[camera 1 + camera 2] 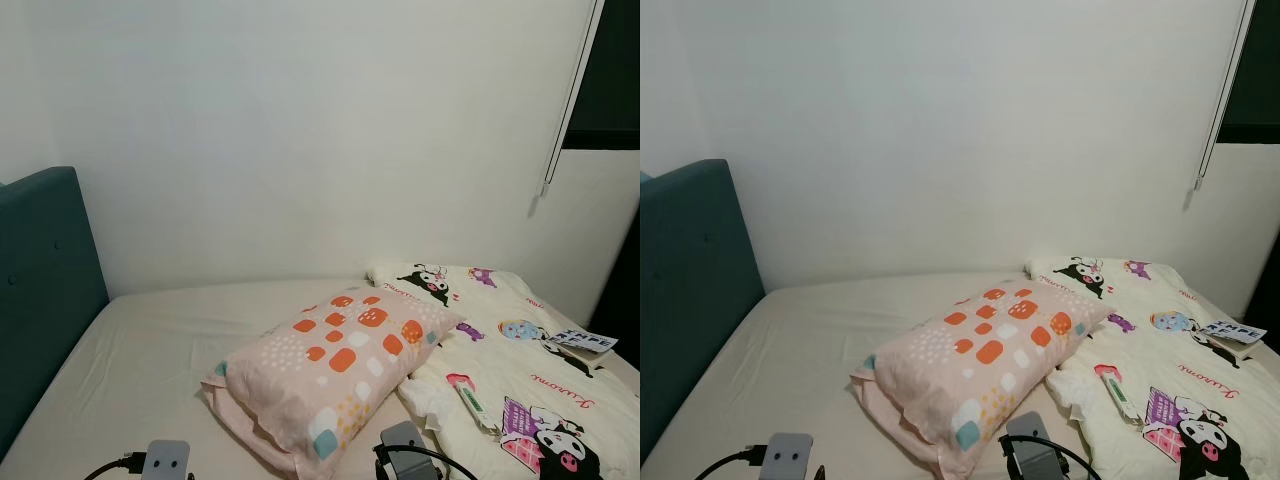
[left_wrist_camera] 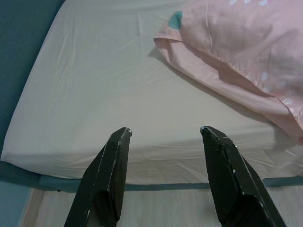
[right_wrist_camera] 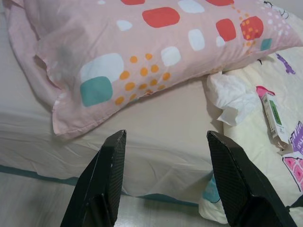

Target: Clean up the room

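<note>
Pillow (image 1: 335, 375), pink with orange and white patches, lies slantwise across the bed (image 1: 150, 370), one end touching the cartoon-print quilt (image 1: 530, 390). On that quilt, just beside the pillow, sit a crumpled tissue (image 3: 232, 97) and a small green-and-white box (image 3: 274, 116); a booklet (image 1: 582, 342) lies farther off. Left hand (image 2: 165, 137) and right hand (image 3: 165, 139) both hover open above the bed's near edge.

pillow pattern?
Pink pillow with orange, white and teal blocks plus orange dots; clearest in right wrist view.
</note>
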`<state>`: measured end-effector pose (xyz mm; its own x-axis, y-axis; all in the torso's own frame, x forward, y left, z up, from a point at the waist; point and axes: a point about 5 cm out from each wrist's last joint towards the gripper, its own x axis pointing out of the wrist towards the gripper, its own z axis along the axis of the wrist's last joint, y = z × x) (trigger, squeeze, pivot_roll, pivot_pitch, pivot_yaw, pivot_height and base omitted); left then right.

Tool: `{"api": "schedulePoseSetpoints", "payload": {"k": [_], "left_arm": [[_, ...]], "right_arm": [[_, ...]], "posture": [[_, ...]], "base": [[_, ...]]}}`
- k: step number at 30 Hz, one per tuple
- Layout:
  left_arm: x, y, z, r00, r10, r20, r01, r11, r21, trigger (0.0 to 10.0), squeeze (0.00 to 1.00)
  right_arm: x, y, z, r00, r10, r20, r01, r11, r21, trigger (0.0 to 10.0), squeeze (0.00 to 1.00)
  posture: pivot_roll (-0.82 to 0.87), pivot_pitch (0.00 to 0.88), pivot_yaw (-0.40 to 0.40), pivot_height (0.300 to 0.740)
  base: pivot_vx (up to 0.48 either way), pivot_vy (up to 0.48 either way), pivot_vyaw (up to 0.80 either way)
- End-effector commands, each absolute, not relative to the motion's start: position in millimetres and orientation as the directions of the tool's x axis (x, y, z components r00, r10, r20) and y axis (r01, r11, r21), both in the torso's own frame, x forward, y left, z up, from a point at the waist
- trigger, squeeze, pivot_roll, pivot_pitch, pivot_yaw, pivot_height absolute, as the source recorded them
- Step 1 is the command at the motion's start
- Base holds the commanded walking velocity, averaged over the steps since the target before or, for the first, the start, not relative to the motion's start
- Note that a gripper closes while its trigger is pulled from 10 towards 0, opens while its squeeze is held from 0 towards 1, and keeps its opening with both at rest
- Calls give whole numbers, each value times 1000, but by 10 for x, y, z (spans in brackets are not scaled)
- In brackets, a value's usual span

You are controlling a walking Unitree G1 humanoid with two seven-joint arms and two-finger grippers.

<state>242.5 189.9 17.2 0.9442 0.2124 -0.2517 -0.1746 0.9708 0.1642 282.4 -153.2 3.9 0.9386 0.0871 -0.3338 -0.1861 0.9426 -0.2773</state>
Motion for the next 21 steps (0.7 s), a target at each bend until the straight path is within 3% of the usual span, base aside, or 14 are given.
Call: {"api": "schedulePoseSetpoints", "payload": {"k": [1, 11, 21], "left_arm": [[2407, 1907, 144, 941, 218, -260, -181, 971, 158, 10000, 0], [2405, 1899, 136, 941, 213, -262, -175, 972, 159, 10000, 0], [2406, 1890, 130, 941, 211, -263, -174, 972, 159, 10000, 0]], "right_arm": [[2824, -1513, 33, 936, 102, -338, -196, 946, -257, 10000, 0], [2809, -1569, 46, 937, 109, -333, -144, 986, -82, 10000, 0], [2823, -1580, 31, 935, 73, -348, -149, 969, -197, 10000, 0]], "posture": [[-18, 3, -59, 740], [-23, 0, -56, 740], [-23, 0, -60, 740]], "base": [[0, 0, 0], [0, 0, 0], [0, 0, 0]]}}
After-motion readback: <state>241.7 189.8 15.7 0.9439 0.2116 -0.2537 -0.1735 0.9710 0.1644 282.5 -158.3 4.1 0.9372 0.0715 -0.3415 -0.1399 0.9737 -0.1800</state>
